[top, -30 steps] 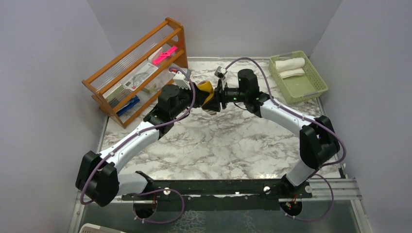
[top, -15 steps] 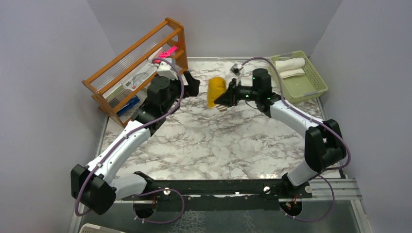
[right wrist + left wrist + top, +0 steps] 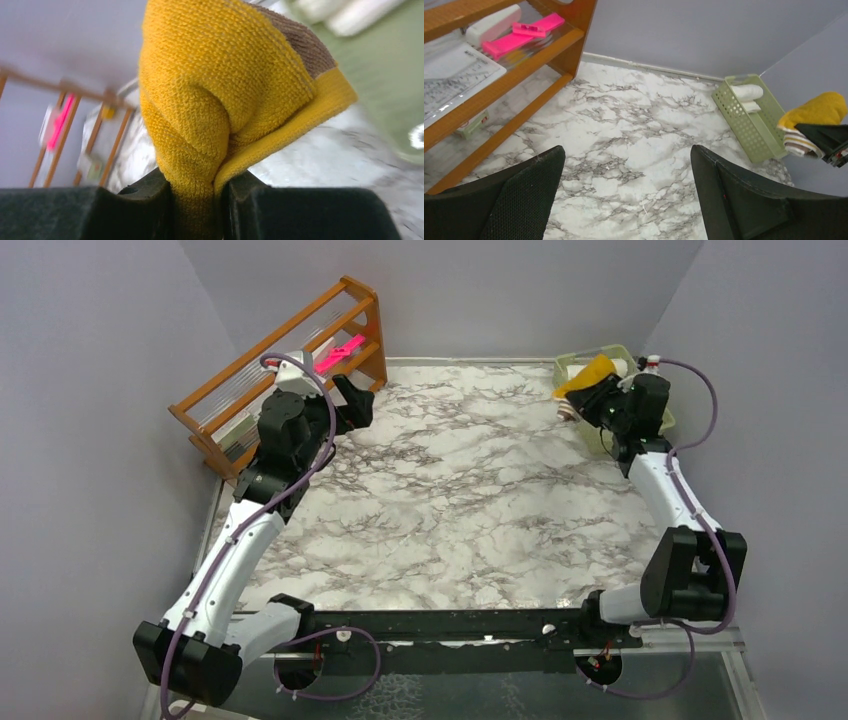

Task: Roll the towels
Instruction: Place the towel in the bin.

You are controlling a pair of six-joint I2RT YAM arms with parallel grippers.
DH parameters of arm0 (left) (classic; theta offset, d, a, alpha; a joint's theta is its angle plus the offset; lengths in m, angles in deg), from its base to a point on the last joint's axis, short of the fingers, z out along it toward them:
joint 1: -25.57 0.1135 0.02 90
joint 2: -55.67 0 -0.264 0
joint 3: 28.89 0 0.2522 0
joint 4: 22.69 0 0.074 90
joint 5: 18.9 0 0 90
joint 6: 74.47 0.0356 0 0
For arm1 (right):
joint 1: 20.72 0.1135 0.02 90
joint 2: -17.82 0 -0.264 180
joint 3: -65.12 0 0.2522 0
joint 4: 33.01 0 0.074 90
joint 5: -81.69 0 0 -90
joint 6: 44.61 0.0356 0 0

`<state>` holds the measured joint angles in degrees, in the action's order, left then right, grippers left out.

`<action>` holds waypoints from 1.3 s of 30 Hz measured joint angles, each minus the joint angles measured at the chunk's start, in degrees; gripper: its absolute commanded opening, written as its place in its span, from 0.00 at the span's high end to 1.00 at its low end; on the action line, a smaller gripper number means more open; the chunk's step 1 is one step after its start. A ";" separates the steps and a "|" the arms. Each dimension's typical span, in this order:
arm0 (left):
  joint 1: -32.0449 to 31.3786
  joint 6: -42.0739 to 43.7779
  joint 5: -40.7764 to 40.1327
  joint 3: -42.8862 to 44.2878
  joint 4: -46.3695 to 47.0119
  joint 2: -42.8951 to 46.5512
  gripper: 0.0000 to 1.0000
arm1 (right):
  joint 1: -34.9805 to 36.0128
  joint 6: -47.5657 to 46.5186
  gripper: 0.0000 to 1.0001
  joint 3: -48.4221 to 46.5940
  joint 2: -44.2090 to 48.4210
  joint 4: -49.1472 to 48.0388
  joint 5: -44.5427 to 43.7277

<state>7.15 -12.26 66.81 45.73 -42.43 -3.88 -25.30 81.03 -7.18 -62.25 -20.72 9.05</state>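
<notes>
The marble counter [image 3: 450, 510] lies broad between my two arms, with the wooden rack [image 3: 285, 375] at its far left corner and the green basket [image 3: 744, 131] at its far right. In the far end of that basket rests the cream-white towel [image 3: 748, 92], already rolled. The mustard-yellow towel [image 3: 592, 372] is up in the air at the basket's near-left rim, and my right hand [image 3: 197, 195] is clamped on a bunched fold of it, so the rest bulges above the fingers with its brown face showing along one edge. My left hand [image 3: 624, 190] hangs empty over the counter near the rack, its fingers spread wide. I judge this towel light, soft and floppy, with a looped pile that should not slip between the pads. It has no stiffness of its own, though, so pinched at one end like this the roll could sag or loosen. A grip across the middle of the bundle, trapping the loose edge, would suit it better. Whether the roll is tidy inside, I cannot tell.
</notes>
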 measured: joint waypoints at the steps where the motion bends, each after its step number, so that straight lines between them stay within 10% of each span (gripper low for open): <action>1: 0.13 0.00 0.70 -0.02 -0.37 -0.22 0.01 | -1.22 1.95 1.00 -0.28 -0.26 0.85 -2.08; 26: 2.34 -1.07 10.40 -0.24 -2.58 -5.31 0.01 | -13.66 27.76 1.00 -40.44 -51.45 12.20 -11.19; 30: 2.34 -1.29 10.82 -0.24 -2.58 -6.45 0.01 | -13.29 27.17 0.40 -44.52 -55.19 12.94 -10.64; 39: 2.49 -1.27 11.61 -0.24 -2.27 -7.32 0.01 | -12.35 27.15 0.24 -46.53 -55.78 13.35 -8.70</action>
<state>9.64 -13.52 78.42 45.49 -44.70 -11.20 -37.65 108.17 -53.72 -118.03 -7.37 0.35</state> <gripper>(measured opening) 0.989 0.741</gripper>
